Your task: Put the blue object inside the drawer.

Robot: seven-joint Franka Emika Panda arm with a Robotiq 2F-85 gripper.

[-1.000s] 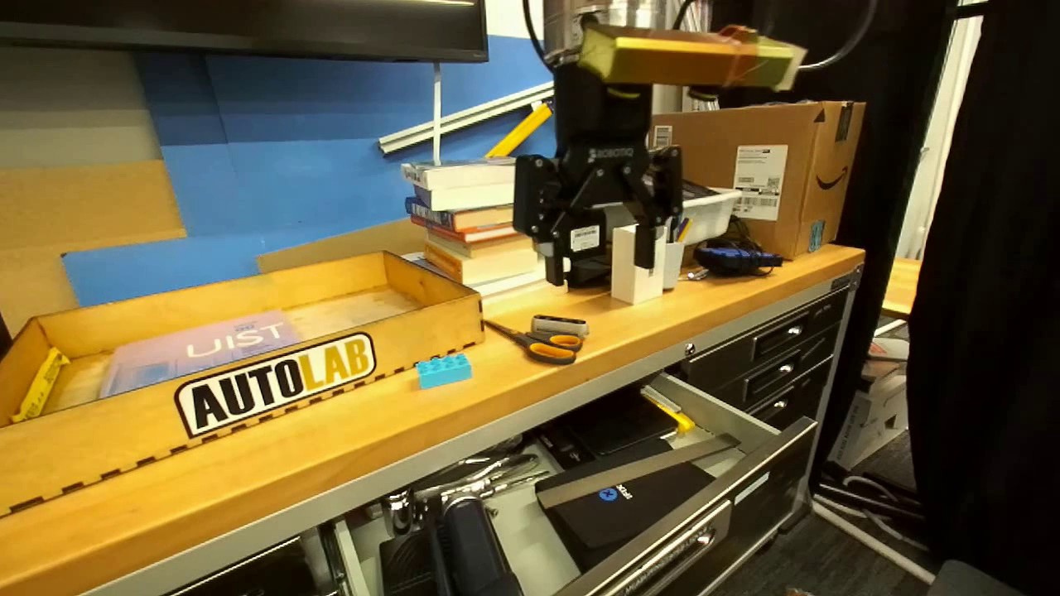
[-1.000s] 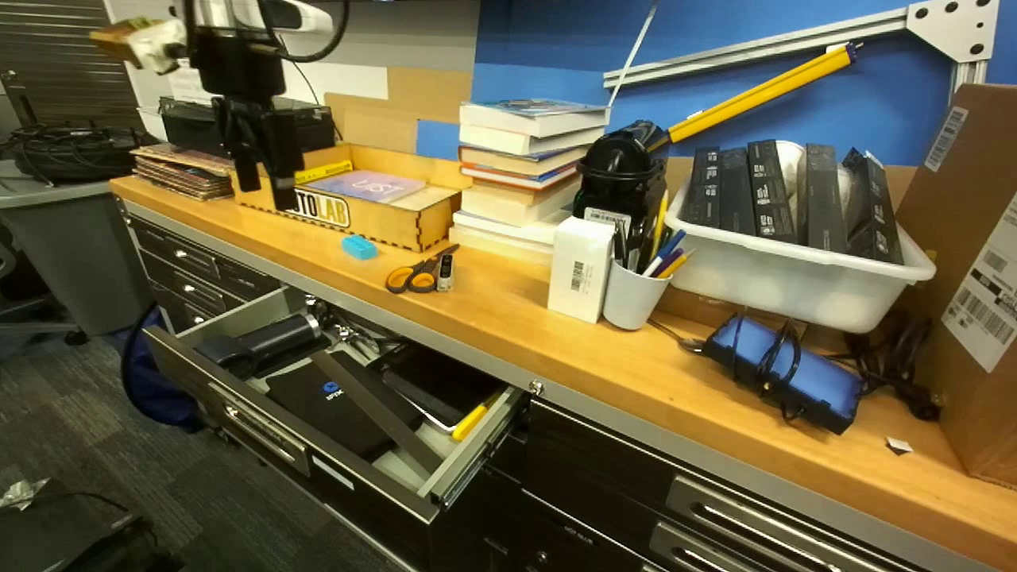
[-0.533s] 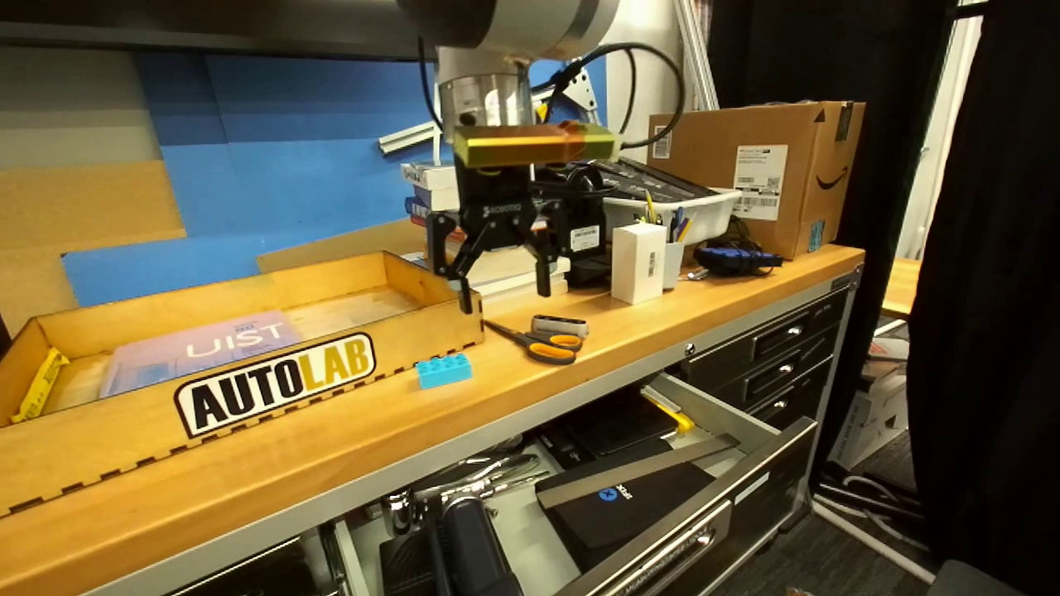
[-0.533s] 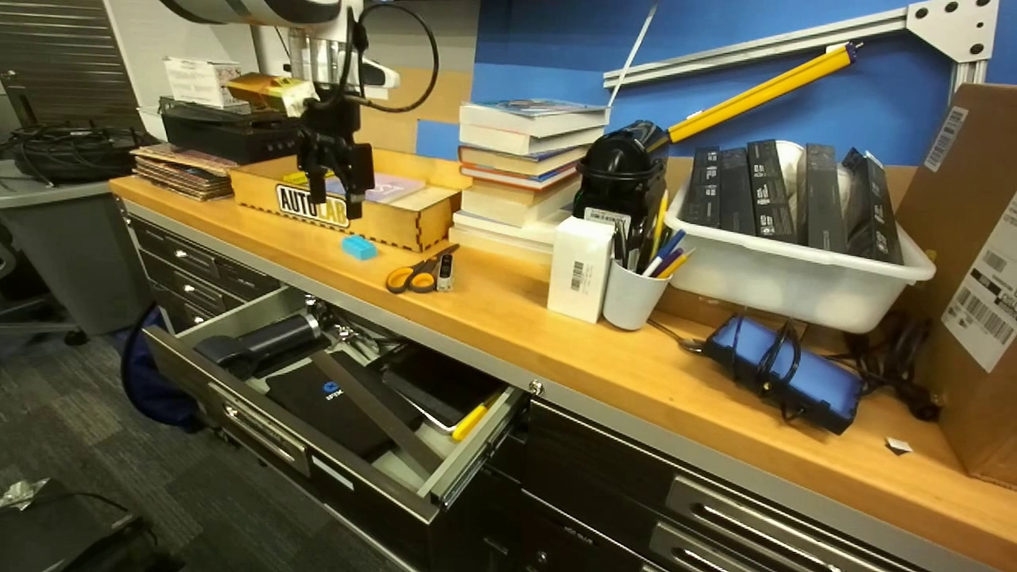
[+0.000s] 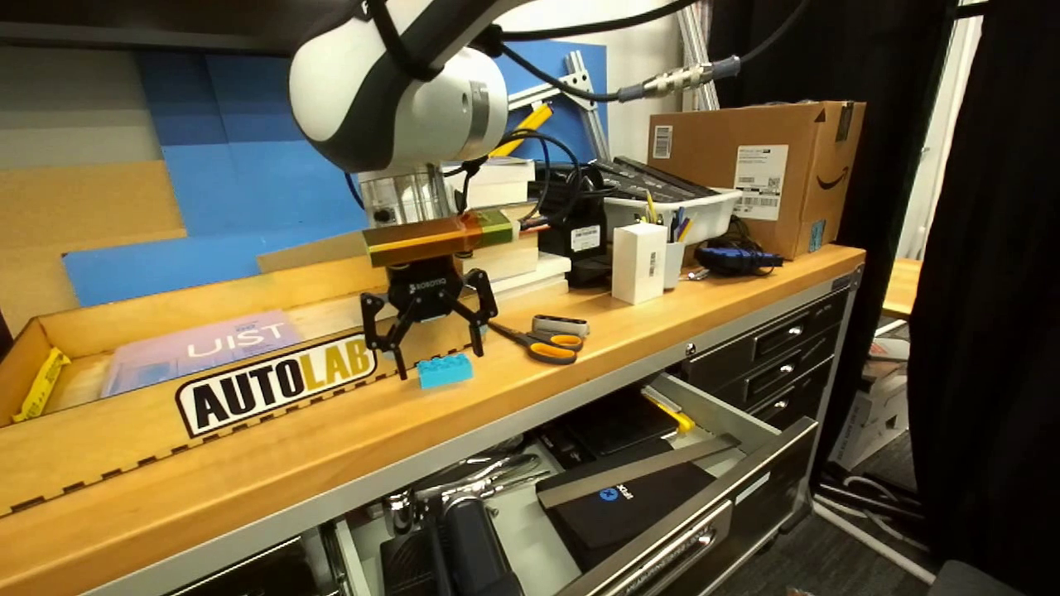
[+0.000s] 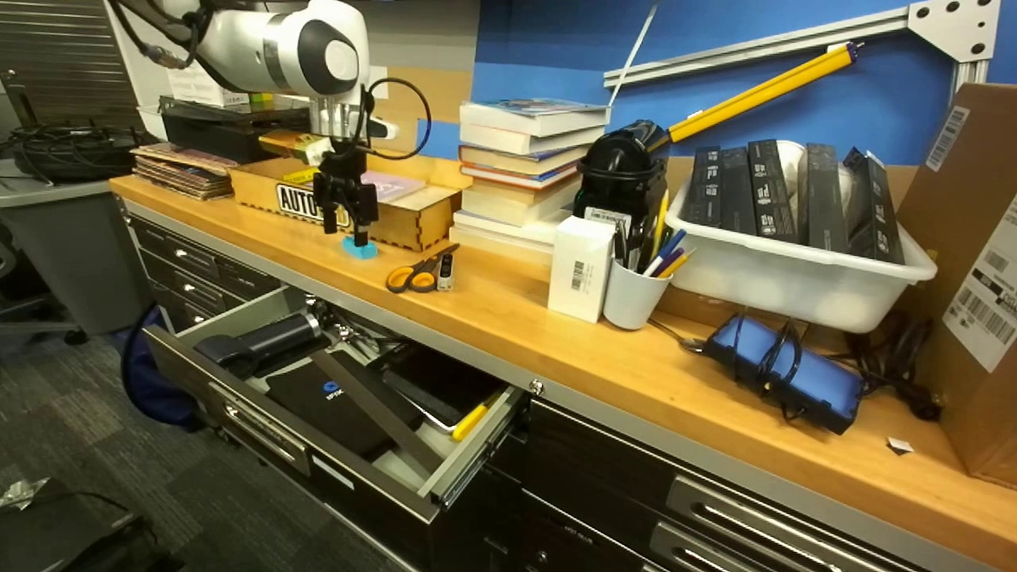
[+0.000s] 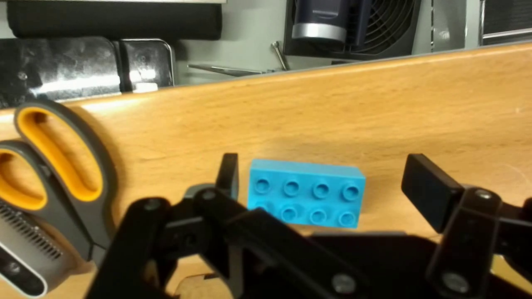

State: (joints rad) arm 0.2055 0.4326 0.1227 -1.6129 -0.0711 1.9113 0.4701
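- Blue brick [image 7: 305, 194]: on the counter [image 7: 270, 116], mid-frame in the wrist view. In an exterior view the brick [image 5: 445, 372] is a little below and left of centre, near the front wall of the wooden tray [image 5: 124, 434].
- Drawer [image 6: 373, 481], lower left in an exterior view: pulled open. In it lie a black case [image 6: 330, 409] with a strip [image 6: 378, 411] across it, a dark cylindrical tool [image 6: 278, 338] toward frame left, and a yellow handle [image 6: 470, 421] toward frame right.
- Tray, at the left of the frame: a purple booklet [image 5: 199, 352] lies flat inside; a yellow packet [image 5: 40, 385] is by its left wall.
- White bin [image 6: 794, 286], right of the frame: black boxes [image 6: 767, 199] stand in it. Left of it, a cup [image 6: 633, 298] holds pens [image 6: 670, 246].
- Long axis of the brick: side to side in the wrist view, dipping slightly toward frame right; studs face up.
- Jaws: released, spread wide with the brick between them in the wrist view. A gap shows at both ends, the larger at frame right.
- Since half a second ago: the jaws sit lower in both exterior views, closer to the brick, and more of the white arm [image 5: 397, 108] shows. Brick and drawer look unmoved.
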